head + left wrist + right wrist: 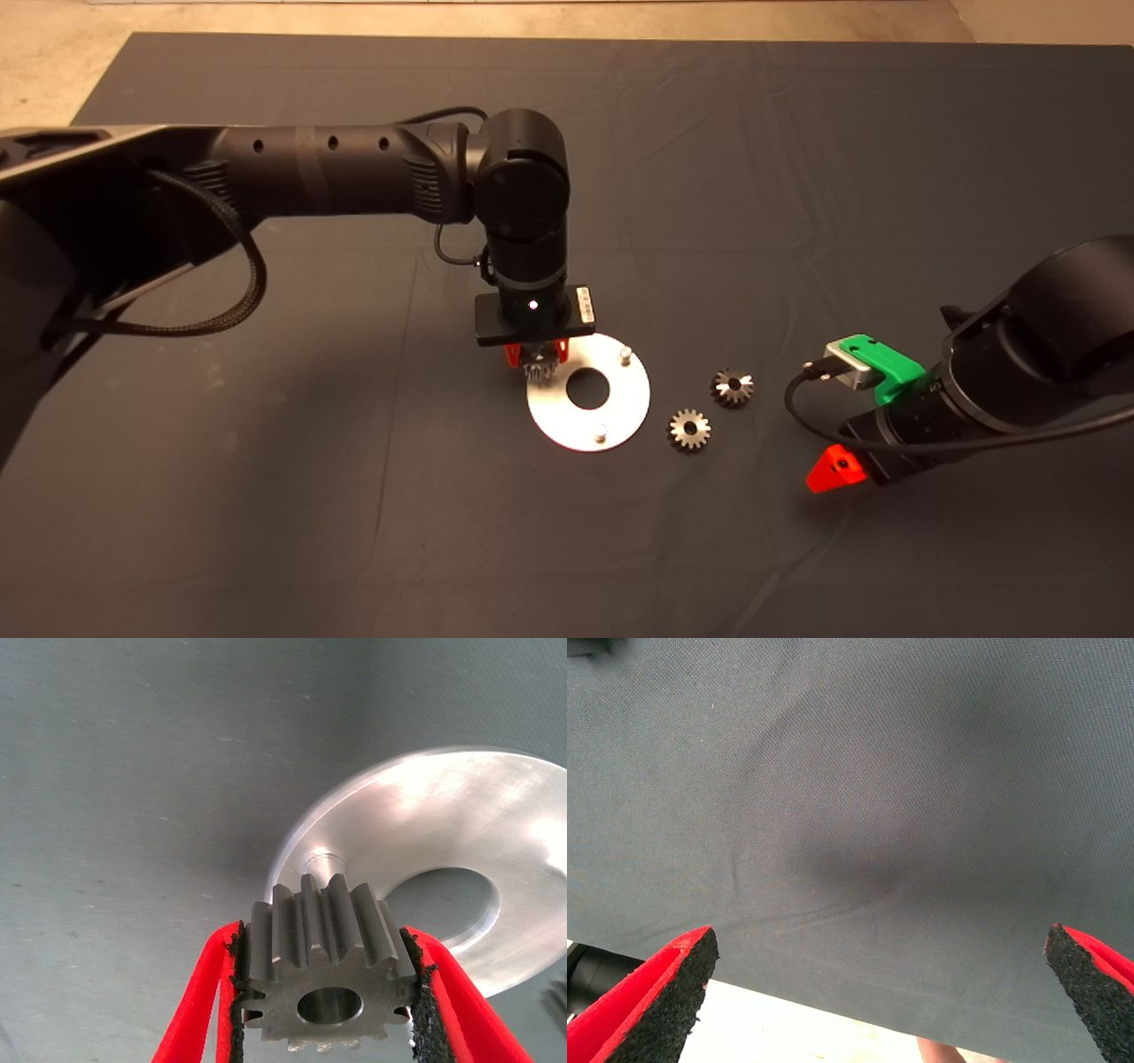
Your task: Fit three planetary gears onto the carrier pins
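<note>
Gear one (323,970) is pinched in the left gripper (328,992) close by the carrier disc's (620,416) left pin, nothing seated yet, two gears (689,430) loose on the mat (354,487), right gripper (877,992) idle, fingers wide.

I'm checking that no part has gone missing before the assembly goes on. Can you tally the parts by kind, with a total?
Planetary gears: 3, one held in the left gripper as the gripped gear, two loose gears on the mat
Carrier disc: 1
Carrier pins showing: 3
Total: 7
</note>
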Controlling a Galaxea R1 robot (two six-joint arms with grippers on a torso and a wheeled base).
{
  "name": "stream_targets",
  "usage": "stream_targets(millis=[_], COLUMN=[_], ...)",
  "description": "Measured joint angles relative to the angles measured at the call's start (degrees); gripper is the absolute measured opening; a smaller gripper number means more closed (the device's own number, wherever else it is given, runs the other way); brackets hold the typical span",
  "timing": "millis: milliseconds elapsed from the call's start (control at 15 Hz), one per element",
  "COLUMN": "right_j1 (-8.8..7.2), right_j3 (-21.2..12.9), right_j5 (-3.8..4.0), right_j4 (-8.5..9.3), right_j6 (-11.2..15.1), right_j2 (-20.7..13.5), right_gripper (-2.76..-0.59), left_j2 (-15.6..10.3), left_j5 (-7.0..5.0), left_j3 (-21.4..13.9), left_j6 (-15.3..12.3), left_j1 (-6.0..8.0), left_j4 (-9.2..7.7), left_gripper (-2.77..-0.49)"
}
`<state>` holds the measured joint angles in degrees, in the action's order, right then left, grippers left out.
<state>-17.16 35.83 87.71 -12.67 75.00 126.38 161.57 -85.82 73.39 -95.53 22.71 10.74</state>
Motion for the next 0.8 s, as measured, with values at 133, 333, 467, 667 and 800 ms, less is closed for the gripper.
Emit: stream_targets(millis=[133,333,467,667,800], right_j1=[0.0,0.0,0.0,0.0,0.0], right_j3=[0.0,0.0,0.0,0.0,0.0], right_j5=[0.0,0.0,0.0,0.0,0.0], right_j4=[0.0,0.0,0.0,0.0,0.0], right_j6=[-0.02,0.0,-0.02,-0.01,-0.01], right_j2=[-0.02,0.0,0.0,0.0,0.0], right_gripper=[-0.6,-0.6,-0.6,-0.6,-0.6], left_j2=[0.02,0.0,-0.11,-0.33,-0.47], left_j5=[2.08,2.61,3.52,3.55,3.44], left_j3=[-0.05,-0.32,-0.32,-0.32,-0.32], left_j6=[0.02,0.46,0.66,0.71,0.77], left_j1=[0.0,0.0,-0.01,-0.04,-0.02], left_j4=[0.0,-0.02,-0.02,-0.02,0.0], left_gripper=[-2.35,-2.35,-2.35,-2.35,-2.35])
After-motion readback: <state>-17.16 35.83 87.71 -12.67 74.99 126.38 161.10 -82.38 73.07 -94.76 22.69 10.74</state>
